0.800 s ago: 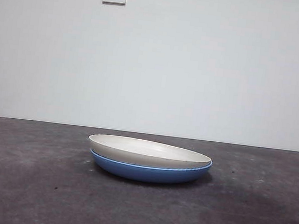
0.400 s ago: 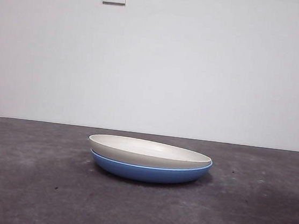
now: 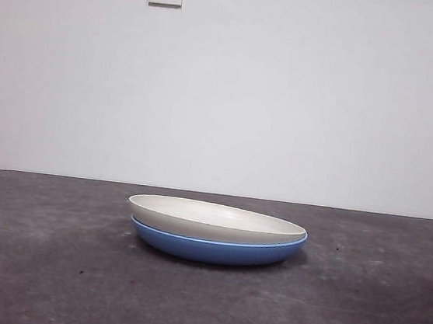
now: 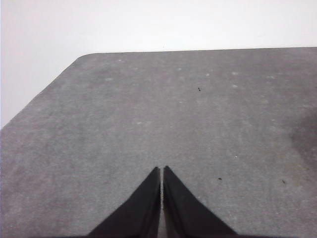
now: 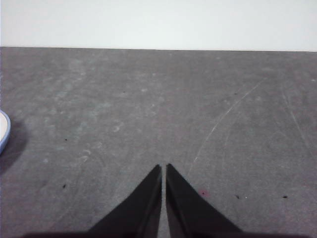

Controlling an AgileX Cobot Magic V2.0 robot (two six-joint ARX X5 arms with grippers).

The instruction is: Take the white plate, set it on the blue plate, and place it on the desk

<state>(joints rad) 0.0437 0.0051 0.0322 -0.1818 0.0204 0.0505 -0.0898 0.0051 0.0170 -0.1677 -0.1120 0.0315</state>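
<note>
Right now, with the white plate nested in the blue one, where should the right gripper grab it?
Take the white plate by its raised rim, probably at the side edge nearest the right gripper, coming in low with one jaw inside the rim. It sits in the blue plate, with its rim and much of its side wall exposed.

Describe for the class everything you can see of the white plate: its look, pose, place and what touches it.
The white plate is round, wide and shallow, cream-white with a smooth matte look. It sits upright, nested inside the blue plate, whose glossy rim shows as a thin line just below its edge. The stack rests near the middle of the desk. Neither gripper touches it. Only a sliver of the stack shows at the edge of the right wrist view.
</note>
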